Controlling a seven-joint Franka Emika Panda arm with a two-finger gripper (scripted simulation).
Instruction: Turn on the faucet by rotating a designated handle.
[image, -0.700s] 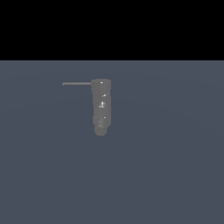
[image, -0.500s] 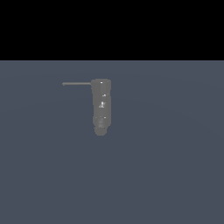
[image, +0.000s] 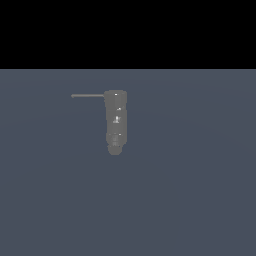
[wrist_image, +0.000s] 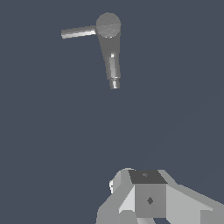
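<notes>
The faucet (image: 116, 121) is a dark grey cylinder with a rounded cap and a narrower nozzle end, standing on the grey-blue floor. Its handle (image: 87, 95), a thin straight rod, sticks out from the cap end toward the exterior view's left. The wrist view shows the faucet (wrist_image: 110, 50) from above with the handle (wrist_image: 78, 32) off to one side. Only light grey blocky parts of my gripper (wrist_image: 146, 183) show at the wrist view's edge, well apart from the faucet. I cannot tell how its jaws stand. The arm does not show in the exterior view.
A flat grey-blue floor (image: 190, 190) spreads around the faucet, with a black band behind it.
</notes>
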